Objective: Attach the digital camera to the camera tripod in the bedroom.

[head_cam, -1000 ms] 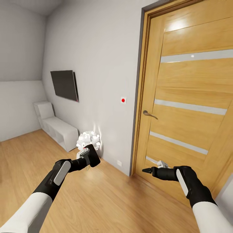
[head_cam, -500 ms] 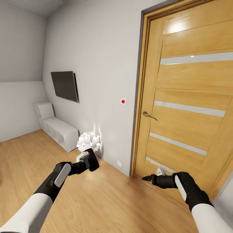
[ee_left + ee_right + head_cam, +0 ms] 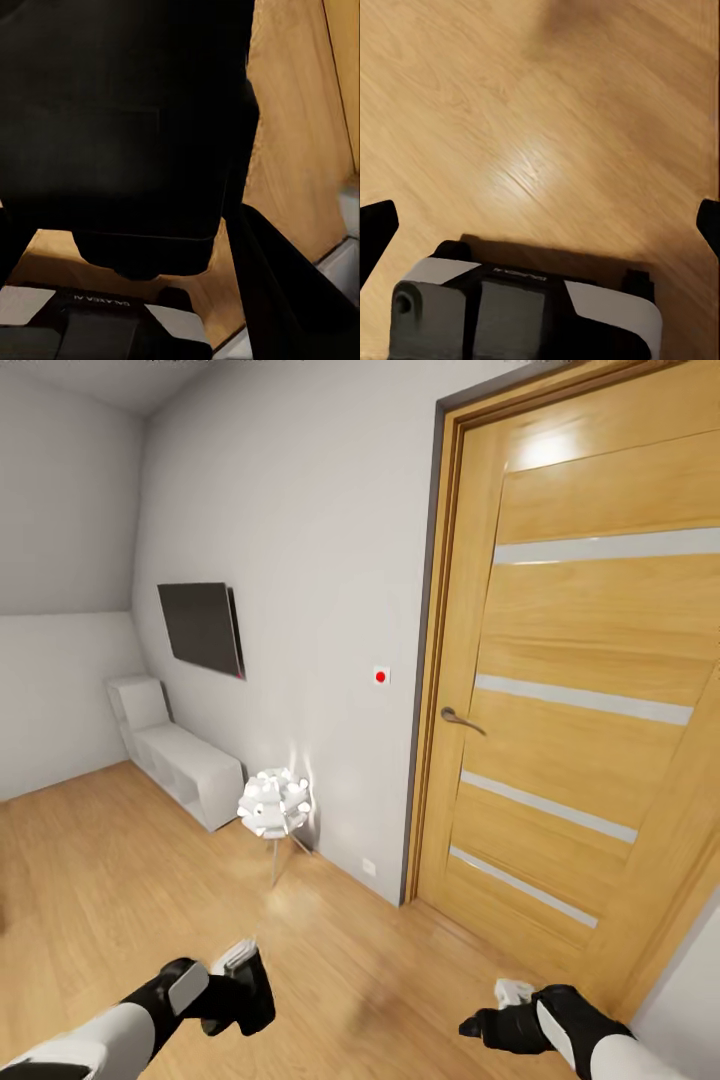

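Black digital camera and both arms sit lower.

A wooden door is standing shut in grey walls; TV, white shelves, globe lamp are lining the wood floor.

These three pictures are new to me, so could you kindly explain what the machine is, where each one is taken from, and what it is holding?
It is a simulated two-armed wheeled robot. The head view looks down from a camera on its head: black-and-white arms reach forward over a light wood floor, facing a wooden door, a wall TV, a white shelf and a white ball-shaped lamp. The other two pictures come from cameras by each wrist. The left gripper is shut on the digital camera, the big black shape in the left wrist view. The right gripper holds nothing; in the right wrist view its fingers stand wide apart over bare floor.
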